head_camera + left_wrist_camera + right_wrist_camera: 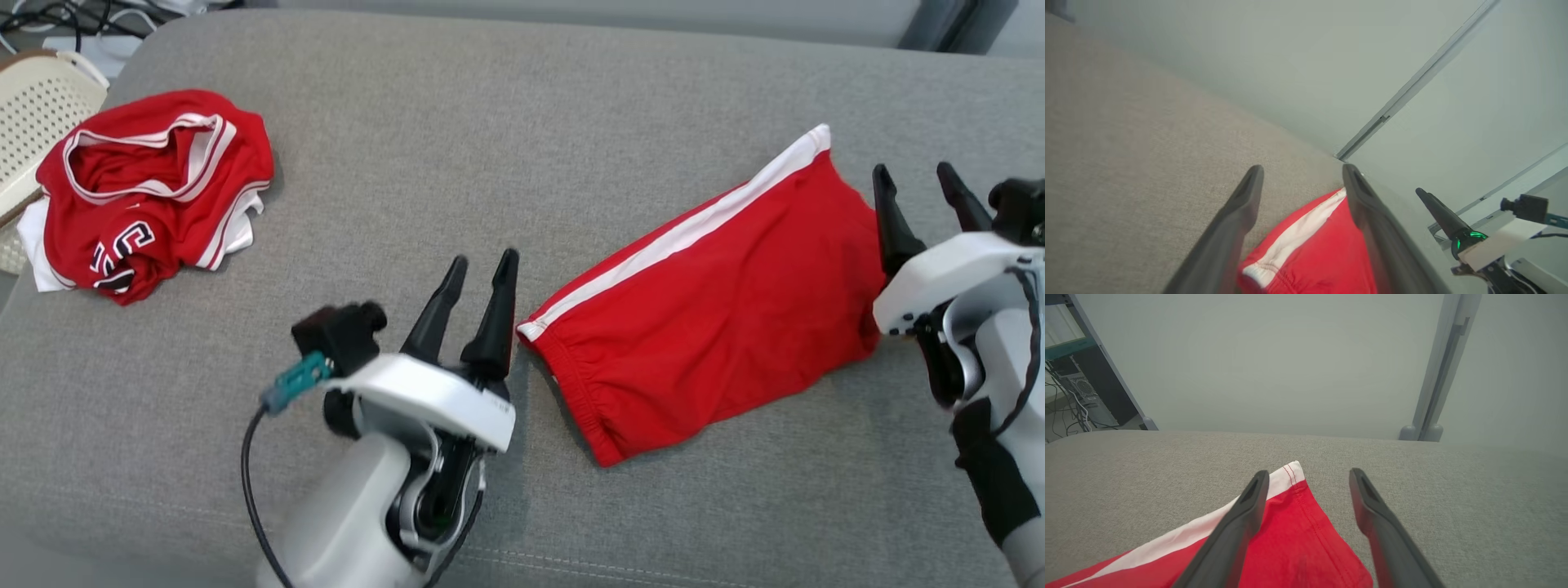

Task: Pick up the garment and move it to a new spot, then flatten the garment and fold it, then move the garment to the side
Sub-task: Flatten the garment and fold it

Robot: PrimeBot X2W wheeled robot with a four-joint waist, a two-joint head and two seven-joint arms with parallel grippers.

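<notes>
Left gripper [486,257]: jaws spread, empty, tips just beside the waistband end of the red shorts [702,310]. Right gripper [913,168]: likewise spread and empty, at the hem end. Shorts lie folded flat on the grey cushion [490,122], right of centre, well apart from the crumpled jersey [155,196] at far left. Judged light, limp, thin; pinch both layers at waistband and hem corners so the fold holds
</notes>
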